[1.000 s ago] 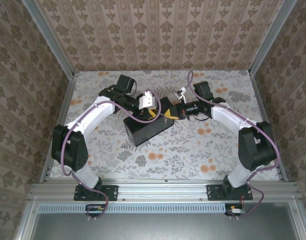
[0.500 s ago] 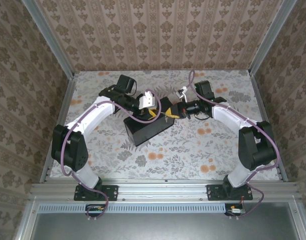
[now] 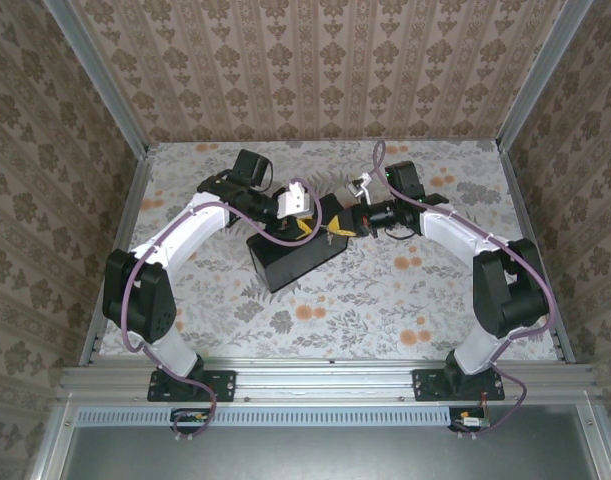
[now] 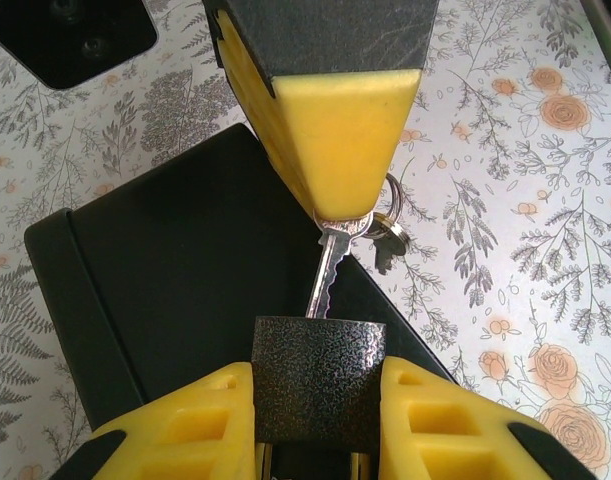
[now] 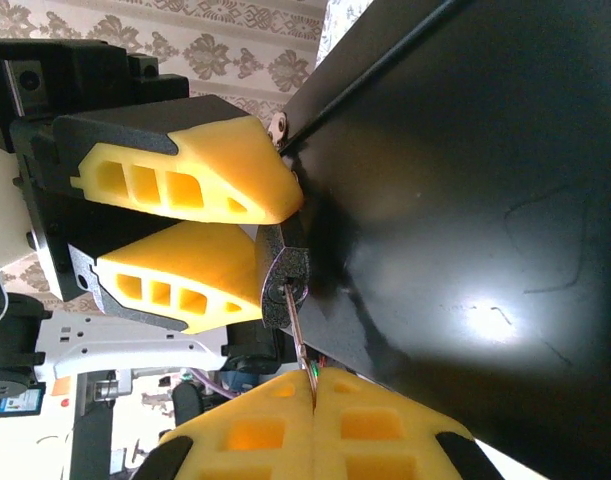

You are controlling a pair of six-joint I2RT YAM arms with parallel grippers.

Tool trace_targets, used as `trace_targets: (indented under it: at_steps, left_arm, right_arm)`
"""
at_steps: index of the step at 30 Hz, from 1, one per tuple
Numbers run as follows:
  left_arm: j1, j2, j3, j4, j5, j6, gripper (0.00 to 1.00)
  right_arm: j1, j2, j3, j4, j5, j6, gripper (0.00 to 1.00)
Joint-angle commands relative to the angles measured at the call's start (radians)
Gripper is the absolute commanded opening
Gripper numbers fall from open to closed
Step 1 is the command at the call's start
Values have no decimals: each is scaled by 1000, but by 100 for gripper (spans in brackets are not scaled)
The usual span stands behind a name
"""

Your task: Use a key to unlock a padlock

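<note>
Top view: left pincer (image 3: 307,222) and right pincer (image 3: 341,224) meet over the black box (image 3: 285,262). Left wrist: left pincer, partly closed, clamps the padlock (image 4: 320,385) — the key (image 4: 329,272) tipped into its keyway. Right wrist: right pincer pinches the key tight; insertion looks like the step in hand — next, seat and twist it.

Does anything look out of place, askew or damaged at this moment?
Nothing stands out. The left tool grips the padlock over the black box, and the right tool is shut on the key, whose blade runs into the padlock. A ring with a second key hangs beside it.
</note>
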Motion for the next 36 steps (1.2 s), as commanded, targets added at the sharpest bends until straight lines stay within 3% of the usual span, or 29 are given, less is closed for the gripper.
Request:
trace_targets:
  at_steps: [1, 14, 36]
  left_arm:
    - [-19, -31, -18, -5, 37, -11, 12]
    - [-37, -43, -32, 22, 23, 1, 12]
    - [-15, -15, -56, 56, 31, 30, 11]
  right_arm:
    - [11, 22, 41, 20, -6, 18, 0]
    - [21, 53, 73, 10, -85, 50, 0]
    - [-8, 99, 138, -235, -172, -118, 0]
